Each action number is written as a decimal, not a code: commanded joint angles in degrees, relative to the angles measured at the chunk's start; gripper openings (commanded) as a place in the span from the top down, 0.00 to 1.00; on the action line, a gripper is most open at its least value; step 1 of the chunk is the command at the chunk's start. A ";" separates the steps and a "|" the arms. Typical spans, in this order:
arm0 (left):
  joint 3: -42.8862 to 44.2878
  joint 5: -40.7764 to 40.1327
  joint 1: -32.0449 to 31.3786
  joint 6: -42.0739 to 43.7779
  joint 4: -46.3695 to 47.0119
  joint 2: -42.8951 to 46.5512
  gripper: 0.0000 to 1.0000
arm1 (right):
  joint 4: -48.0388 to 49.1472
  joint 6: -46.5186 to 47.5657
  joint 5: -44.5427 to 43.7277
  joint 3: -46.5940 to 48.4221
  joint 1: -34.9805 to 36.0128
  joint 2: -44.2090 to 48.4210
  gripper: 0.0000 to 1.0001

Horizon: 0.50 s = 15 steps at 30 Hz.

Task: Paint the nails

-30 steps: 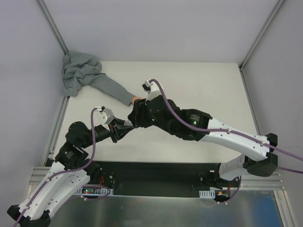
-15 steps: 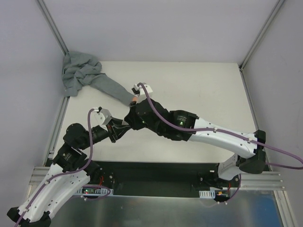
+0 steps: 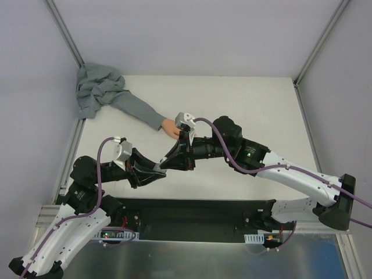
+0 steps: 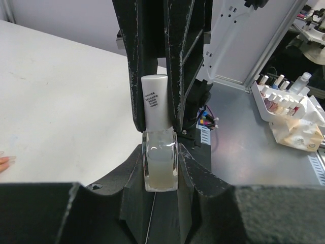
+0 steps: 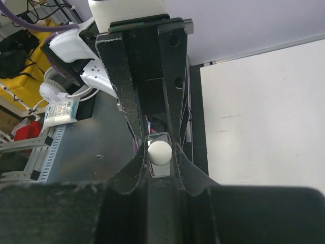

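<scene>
Pulled back off the fake hand [image 3: 172,128], my right jaws now pinch the cap [image 4: 154,101] of the bottle [image 4: 160,168] my left jaws clamp mid-frame; the nails [image 3: 176,134] lie just above, hand pointing lower right, nearer the right jaws.

top cam looking down over the whole table [image 3: 244,104], both wrist cams super close, facing each other, sharing the polish bottle [image 4: 160,162]

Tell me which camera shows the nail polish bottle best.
Left wrist: the bottle stands full-length, glass body in the left end effector, white cap in the right end effector. Right wrist sees only the cap's top, end-on, with a sliver of glass. Top external hides it where the end effectors meet.
</scene>
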State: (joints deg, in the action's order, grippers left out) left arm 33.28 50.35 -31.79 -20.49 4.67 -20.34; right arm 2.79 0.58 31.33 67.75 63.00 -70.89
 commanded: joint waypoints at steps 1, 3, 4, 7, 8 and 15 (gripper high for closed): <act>3.90 3.98 -0.46 0.01 7.47 0.39 1.00 | 1.34 1.36 2.69 0.02 -1.13 -0.83 1.00; 3.90 2.31 -0.46 1.32 6.94 -0.14 1.00 | 0.30 -1.96 -2.99 0.11 -1.04 0.14 0.85; 3.99 1.52 -0.46 1.85 5.98 -0.40 1.00 | -0.58 -3.12 -5.12 0.45 -1.04 0.31 0.74; 4.34 -2.44 -0.46 5.63 2.12 -1.37 1.00 | -6.11 -9.86 -15.66 2.56 -0.78 0.67 0.48; 4.69 -3.93 -0.46 6.68 1.06 -1.81 1.00 | -8.56 -11.46 -17.78 3.61 -0.60 0.76 0.46; 4.87 -15.45 -0.46 14.51 -4.40 -1.20 1.00 | -22.55 -22.29 -39.47 12.03 3.17 -1.17 0.33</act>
State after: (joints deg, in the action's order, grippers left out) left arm 35.22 39.97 -31.90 -11.86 -0.08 -22.48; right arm -9.58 -15.05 8.19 71.77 64.23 -71.11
